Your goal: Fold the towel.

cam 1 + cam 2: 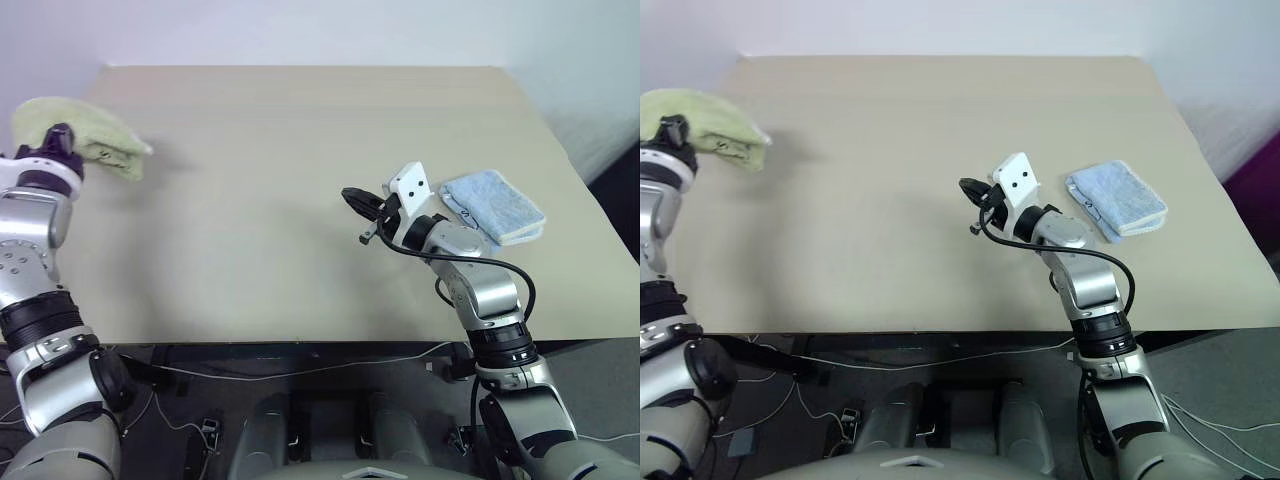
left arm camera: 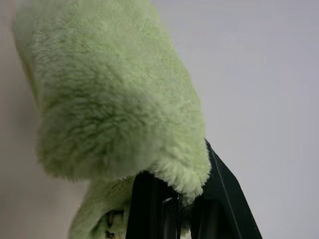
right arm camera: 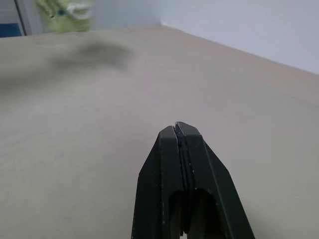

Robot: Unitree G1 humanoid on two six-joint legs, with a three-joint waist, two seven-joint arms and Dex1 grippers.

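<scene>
The left gripper (image 1: 62, 140) is pinching the bundled towel (image 1: 88, 135) at far left, off the table (image 1: 300, 200). Soft and floppy, it is likely sagging; gripping its corded edge seems best. The right gripper (image 1: 352, 197) is hovering shut, empty.

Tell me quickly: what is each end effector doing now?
Left end effector: shut on the folded light-green terry towel.
Right end effector: shut, holding nothing.
</scene>
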